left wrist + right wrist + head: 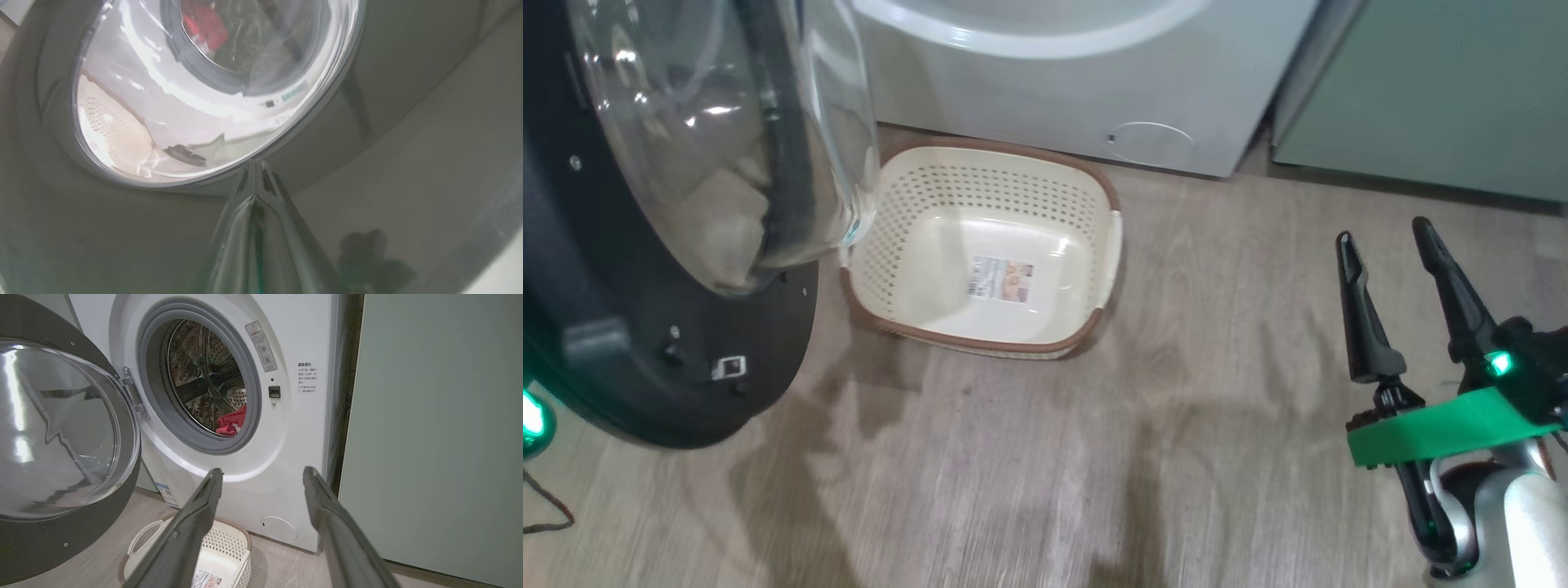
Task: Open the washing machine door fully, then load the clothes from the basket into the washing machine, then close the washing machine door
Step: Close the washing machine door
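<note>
Setting: pale wood-look floor (1094, 457); the washing machine (286, 457) stands at the far side, w/ a green cabinet (1421, 98) to its right.
Door: the washing machine door (686, 392) is swung out to the left on its hinge and stands wide open.
Load: the clothes (231, 422) lie red and low in the drum, behind the grey gasket (253, 396). The basket (980, 347) sits on the floor just in front of the machine, holding nothing but its label. I judge loading done, only closing left.
L gripper: the left gripper (255, 163) has its fingers pressed together w/ nothing between them. The tip is at the door's outer black rim, just under the glass. I read it as set to push; contact prob., can't confirm.
R gripper: the right gripper (1382, 230) has its fingers spread wide and empty. It is at near right, well apart from door & basket, i.e. out of the swing.
In the way: the basket's left edge lies under the door's lower rim in the head view. I judge the door passes over it, but clearance isn't readable.
</note>
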Controlling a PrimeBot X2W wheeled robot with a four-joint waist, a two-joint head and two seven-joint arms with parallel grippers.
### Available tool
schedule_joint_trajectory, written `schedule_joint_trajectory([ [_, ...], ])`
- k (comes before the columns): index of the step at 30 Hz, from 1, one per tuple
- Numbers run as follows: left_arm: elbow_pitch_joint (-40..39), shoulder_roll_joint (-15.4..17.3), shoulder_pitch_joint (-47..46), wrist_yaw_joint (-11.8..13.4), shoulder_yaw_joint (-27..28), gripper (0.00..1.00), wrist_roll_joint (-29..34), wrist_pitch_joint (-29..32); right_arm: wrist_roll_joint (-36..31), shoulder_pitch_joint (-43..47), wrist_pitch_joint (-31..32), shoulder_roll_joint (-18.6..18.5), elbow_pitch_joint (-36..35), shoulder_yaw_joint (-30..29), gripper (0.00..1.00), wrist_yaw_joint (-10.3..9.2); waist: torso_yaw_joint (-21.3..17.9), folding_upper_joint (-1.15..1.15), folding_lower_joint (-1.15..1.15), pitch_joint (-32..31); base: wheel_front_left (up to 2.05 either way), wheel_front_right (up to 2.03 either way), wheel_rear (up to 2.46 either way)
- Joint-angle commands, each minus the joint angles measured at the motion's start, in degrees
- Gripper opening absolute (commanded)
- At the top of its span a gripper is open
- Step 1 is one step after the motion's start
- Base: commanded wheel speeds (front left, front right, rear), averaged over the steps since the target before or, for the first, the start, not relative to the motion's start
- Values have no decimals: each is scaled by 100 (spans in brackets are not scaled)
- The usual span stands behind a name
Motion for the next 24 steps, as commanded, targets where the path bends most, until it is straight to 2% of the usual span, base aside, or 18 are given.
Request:
schedule_joint_trajectory([
  [1,-323,200,-13,-10,171,0,-51,115,57,-214,-82,-32,-154,138,100,0,-212,0,0,61,0,0,0],
  [14,-988,47,18,62,-55,0,-178,384,290,-275,-409,-32,84,202,100,0,-954,0,0,208,0,0,0],
  [24,-1457,176,-312,407,-242,0,-154,498,450,-377,-675,-32,259,284,100,0,-1528,0,0,493,0,0,0],
])
